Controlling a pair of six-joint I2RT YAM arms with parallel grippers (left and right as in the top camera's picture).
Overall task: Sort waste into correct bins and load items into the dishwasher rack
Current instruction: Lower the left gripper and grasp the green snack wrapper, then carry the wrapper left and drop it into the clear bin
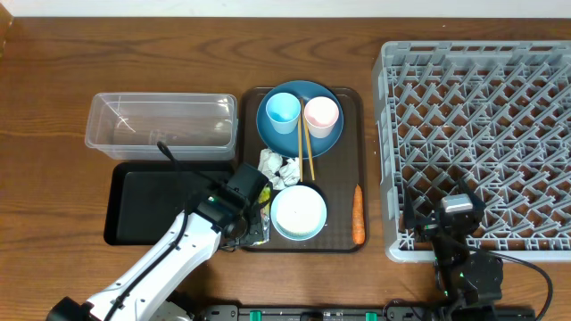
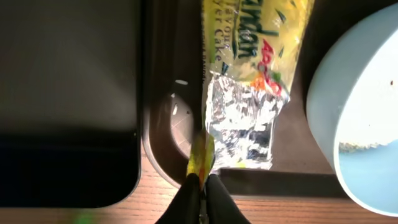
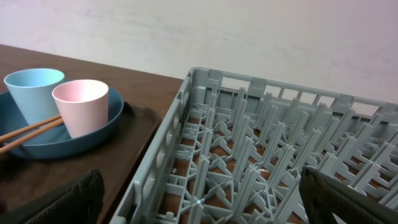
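Evidently the left fingers point(image 2: 186, 202) pinch an edge of the flimsy, probably slippery yellow-green foil wrapper point(image 2: 249, 74) beside the round white bowl point(image 2: 360, 112); the right fingers point(image 3: 62, 202) stand open.

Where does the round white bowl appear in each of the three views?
Overhead: round white bowl at lower centre, on the dark brown rectangular serving tray.
Left wrist: at the right edge, on the same tray.
Right wrist: not in it; only the tray's edge shows, at left.
Shared landmark: the serving tray.
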